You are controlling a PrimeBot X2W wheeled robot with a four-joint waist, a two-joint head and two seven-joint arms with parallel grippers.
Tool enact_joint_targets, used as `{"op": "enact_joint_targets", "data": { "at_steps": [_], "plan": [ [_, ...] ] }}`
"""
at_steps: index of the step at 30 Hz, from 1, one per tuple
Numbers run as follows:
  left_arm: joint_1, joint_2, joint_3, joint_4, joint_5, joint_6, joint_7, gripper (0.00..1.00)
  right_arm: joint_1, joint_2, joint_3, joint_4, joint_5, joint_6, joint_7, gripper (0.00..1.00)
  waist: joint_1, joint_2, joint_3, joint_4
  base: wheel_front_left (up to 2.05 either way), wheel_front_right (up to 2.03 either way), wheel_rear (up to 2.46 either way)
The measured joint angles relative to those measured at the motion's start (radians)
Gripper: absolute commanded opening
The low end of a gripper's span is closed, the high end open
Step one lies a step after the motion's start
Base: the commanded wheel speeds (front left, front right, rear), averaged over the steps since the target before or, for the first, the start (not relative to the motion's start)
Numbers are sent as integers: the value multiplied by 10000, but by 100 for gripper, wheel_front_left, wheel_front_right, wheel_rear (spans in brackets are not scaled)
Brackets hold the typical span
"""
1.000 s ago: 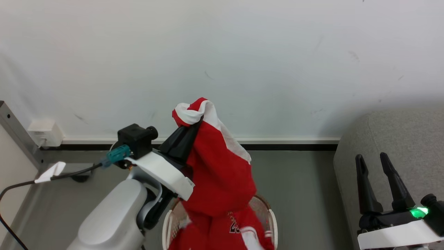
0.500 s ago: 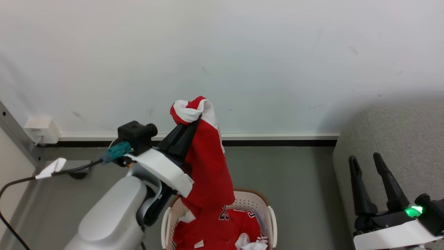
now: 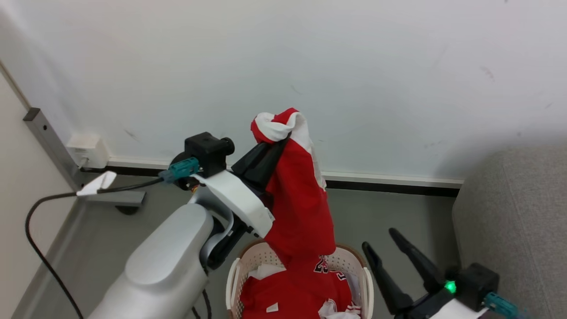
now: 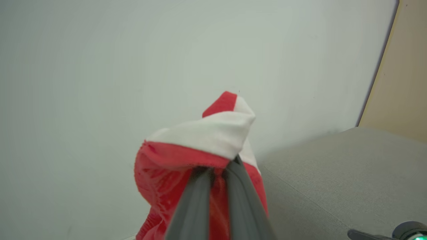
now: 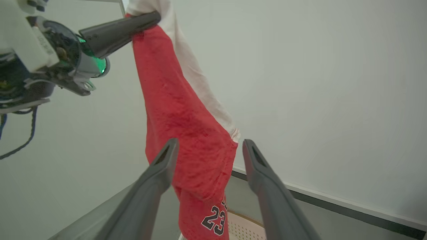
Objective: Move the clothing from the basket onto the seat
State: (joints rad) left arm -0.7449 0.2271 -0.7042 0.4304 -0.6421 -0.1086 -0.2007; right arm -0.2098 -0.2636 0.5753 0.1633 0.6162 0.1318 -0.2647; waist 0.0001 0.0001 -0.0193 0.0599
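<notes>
My left gripper [image 3: 278, 141] is raised above the basket and shut on the white-trimmed top of a red garment [image 3: 301, 208]. The garment hangs straight down, its lower end reaching the basket [image 3: 367, 283]. More red clothing [image 3: 288, 294] with black-and-white lettering lies inside. In the left wrist view the fingers [image 4: 196, 196] pinch the bunched red and white fabric [image 4: 203, 133]. My right gripper [image 3: 379, 239] stands open just right of the basket. In the right wrist view its fingers [image 5: 160, 170] frame the hanging garment [image 5: 176, 110] without touching it. The grey seat [image 3: 514, 221] is at the right.
A pale wall runs behind, with a dark baseboard [image 3: 398, 185]. At the left are a white socket box [image 3: 87, 150], a grey metal post [image 3: 46, 137] and a black cable [image 3: 35, 217] looping in the air from my left gripper's camera.
The head camera has shifted. My right gripper has moved left, from in front of the seat to beside the basket. The lifted garment has stopped swinging and hangs straighter.
</notes>
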Motion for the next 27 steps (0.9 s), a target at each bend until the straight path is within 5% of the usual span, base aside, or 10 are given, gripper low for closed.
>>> {"op": "enact_joint_targets", "data": {
  "at_steps": [13,27],
  "plan": [
    [-882,-821,-796,466,-58,-150,100,0,-2541,474,2855,4100,-274,0,0,100,0,0,1,969,0,0,0],
    [-1152,-1452,-2173,546,-593,-203,159,0,-3629,1394,2554,5829,-309,0,-2,100,0,0,-72,2052,0,0,0]
  ]
}}
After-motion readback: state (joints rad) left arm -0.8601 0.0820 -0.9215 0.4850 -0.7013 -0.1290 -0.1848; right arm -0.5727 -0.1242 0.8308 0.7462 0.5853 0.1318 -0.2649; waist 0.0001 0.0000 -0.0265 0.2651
